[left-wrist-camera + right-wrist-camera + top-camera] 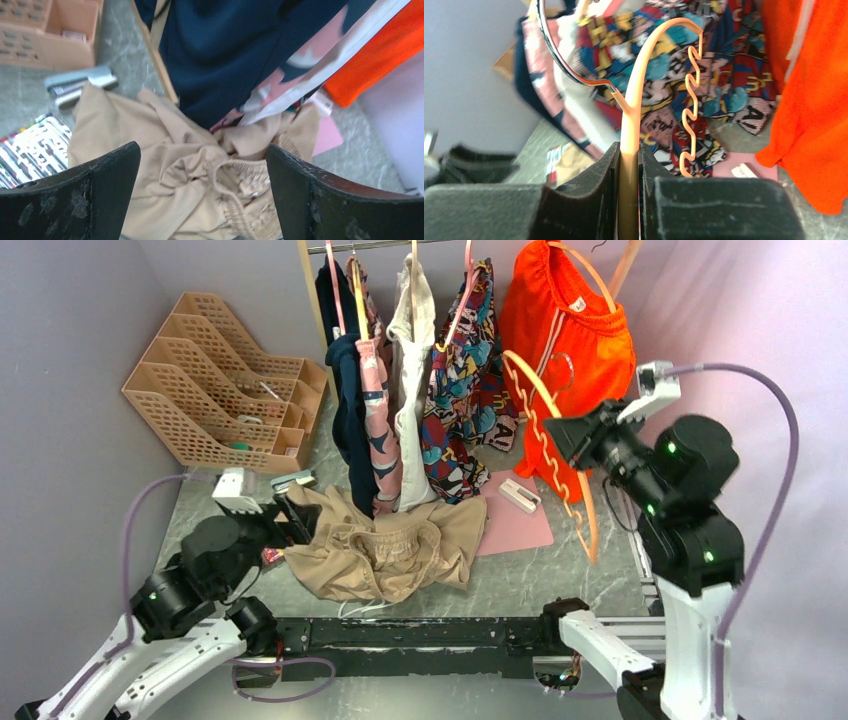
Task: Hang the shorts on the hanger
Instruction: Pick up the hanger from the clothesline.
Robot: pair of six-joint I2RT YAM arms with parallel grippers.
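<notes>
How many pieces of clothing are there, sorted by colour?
Navy garment: 1
Pink patterned garment: 1
Cream-white garment: 1
Comic-print garment: 1
Orange shorts: 1
Beige shorts: 1
Total: 6

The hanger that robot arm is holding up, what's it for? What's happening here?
The robot's right hand is shut on the pale orange hanger, holding it up in the air beside the hanging clothes. Its left hand is open over the beige shorts, which lie crumpled on the table. The shorts are not on the hanger yet.
</notes>
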